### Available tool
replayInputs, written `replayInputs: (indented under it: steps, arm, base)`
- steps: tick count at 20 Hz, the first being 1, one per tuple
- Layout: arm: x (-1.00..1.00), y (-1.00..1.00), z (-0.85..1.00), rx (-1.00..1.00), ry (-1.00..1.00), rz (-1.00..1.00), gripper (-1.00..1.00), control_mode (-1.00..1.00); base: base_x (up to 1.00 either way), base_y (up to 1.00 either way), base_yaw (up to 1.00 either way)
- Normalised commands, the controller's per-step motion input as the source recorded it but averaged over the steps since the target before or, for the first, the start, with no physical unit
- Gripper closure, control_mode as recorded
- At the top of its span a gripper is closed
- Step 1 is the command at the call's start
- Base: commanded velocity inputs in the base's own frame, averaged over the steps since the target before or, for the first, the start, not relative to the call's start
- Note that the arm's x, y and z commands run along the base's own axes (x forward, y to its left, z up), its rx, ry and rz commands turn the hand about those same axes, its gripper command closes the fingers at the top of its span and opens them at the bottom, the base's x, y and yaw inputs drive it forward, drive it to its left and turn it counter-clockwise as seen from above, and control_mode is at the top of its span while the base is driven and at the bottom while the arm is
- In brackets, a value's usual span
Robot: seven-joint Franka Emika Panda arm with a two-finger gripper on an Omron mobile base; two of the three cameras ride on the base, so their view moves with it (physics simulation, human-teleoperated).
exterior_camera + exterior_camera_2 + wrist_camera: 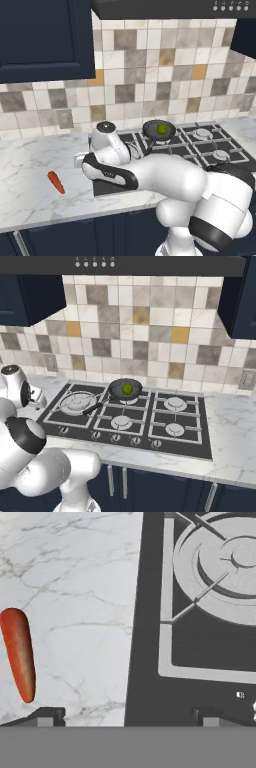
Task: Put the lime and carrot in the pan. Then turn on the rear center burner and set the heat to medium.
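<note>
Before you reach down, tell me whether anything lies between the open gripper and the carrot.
Nothing visible does. In the hand view the carrot lies alone on the bare marble counter, off to one side of the gripper, whose jaws stand open over the cooktop's edge. The lime already sits in the pan.

The arm hides the cooktop's (pixel 210 145) left part, and the large silver burner (pixel 225 567) is cut off at the frame's edge.

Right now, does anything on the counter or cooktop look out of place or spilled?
Nothing is spilled or damaged. The carrot lies alone on the marble counter, left of the cooktop, while the lime already sits in the pan.
</note>
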Motion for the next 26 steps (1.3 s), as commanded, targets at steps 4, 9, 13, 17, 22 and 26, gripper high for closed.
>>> replayInputs:
  steps: [4,9,13,17,22,26]
  arm:
    - [0.06,0.23,0.0,0.03,0.0,-0.02,-1.0,-1.0]
    - [0.15,0.19,0.0,0.15,0.0,-0.03,-1.0,-1.0]
    - [0.04,0.29,0.0,0.09,0.0,0.0,-1.0,-1.0]
    - [0.0,0.49,0.0,0.0,0.0,0.0,-1.0,-1.0]
    - [0.0,0.54,0.0,0.0,0.0,0.06,-1.0,-1.0]
    - [0.0,0.51,0.0,0.0,0.0,0.07,-1.0,-1.0]
  base:
    - [0.0,0.0,0.0]
    - [0.0,0.0,0.0]
    - [0.0,0.0,0.0]
    - [0.0,0.0,0.0]
    - [0.0,0.0,0.0]
    - [0.0,0.0,0.0]
